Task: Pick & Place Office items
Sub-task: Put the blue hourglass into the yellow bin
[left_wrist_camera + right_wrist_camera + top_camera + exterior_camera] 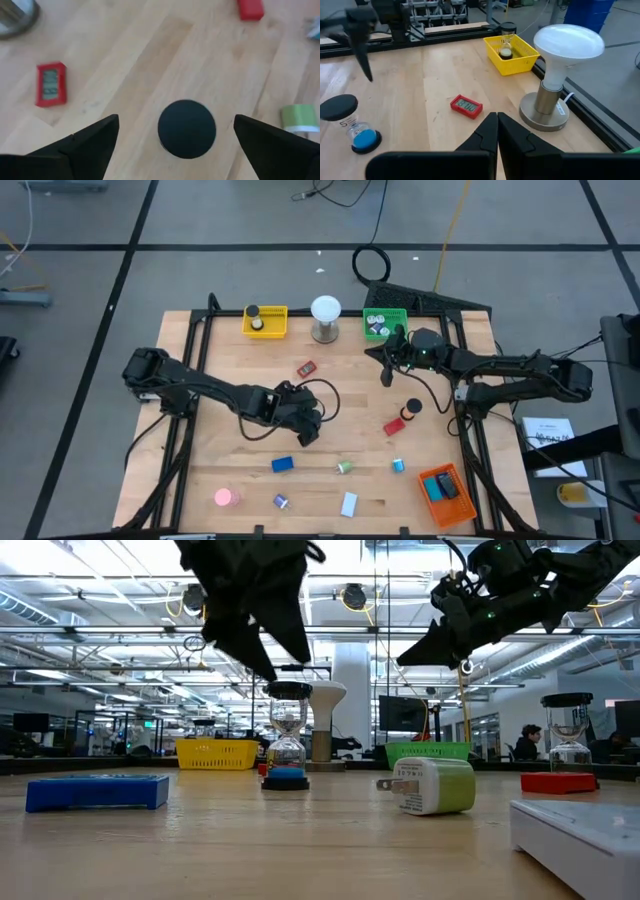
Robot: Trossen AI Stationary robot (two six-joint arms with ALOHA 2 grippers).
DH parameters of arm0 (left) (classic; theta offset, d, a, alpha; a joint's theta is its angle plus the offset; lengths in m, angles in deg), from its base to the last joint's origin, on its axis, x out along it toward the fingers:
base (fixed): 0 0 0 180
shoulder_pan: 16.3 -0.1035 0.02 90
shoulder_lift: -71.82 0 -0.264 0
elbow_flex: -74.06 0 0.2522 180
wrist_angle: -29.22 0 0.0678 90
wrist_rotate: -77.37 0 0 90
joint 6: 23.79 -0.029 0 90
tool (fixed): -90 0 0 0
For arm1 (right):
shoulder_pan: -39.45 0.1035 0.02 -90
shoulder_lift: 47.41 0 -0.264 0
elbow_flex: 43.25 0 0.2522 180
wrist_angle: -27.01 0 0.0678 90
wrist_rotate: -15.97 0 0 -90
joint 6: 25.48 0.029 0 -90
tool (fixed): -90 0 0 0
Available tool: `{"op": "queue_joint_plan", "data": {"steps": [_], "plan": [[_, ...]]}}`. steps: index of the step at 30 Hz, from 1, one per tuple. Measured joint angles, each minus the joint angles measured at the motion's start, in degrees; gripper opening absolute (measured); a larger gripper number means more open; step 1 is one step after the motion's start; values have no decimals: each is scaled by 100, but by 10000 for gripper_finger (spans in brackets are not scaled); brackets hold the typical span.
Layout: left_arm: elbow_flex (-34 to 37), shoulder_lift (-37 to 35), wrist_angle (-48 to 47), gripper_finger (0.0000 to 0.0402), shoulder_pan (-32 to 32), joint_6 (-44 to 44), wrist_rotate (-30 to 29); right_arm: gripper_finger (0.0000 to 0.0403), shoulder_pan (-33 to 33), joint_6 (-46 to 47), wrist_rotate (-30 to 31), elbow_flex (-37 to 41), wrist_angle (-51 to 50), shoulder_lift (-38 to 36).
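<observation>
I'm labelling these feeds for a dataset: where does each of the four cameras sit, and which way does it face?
High view: overhead, straight down on the table; both arms, left end effector, right end effector.
Low view: table height, level across; both arms hang from above.
Left wrist view: on the left arm, looking down between its open fingers at the hourglass.
Right wrist view: on the right arm, across the table past its shut fingers.
Shared: both wrist views show the red timer.

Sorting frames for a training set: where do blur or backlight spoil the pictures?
Low view: both arms are black silhouettes against bright ceiling lights. Left wrist view: the fingers and the black cap are soft-edged. Right wrist view: the other arm is smeared.
</observation>
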Motion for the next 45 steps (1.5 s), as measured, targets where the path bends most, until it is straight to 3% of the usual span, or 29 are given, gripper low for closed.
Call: {"op": "queue_joint_plan", "data": {"steps": [5, 13, 17, 24, 29, 37, 45], "plan": [[0, 283, 53, 399, -157, -71, 373, 1, -4, -5, 13, 0, 38, 0], [2, 632, 27, 381, -205, -101, 381, 2, 0, 44, 13, -2, -19, 2], [2, 679, 86, 329, -192, -144, 382, 2, 21, 54, 16, -4, -49, 2], [2, 630, 116, 204, -188, -142, 248, 2, 197, 54, 15, -4, -74, 2], [7, 453, -184, 203, -229, -100, 71, 2, 295, 45, 17, -4, -56, 2], [7, -480, -1601, 203, -535, 484, -514, 2, 383, 34, 28, -4, -53, 2], [617, -1573, -1953, 203, -1472, 657, -546, 2, 398, -83, 39, -4, 27, 2]]}}
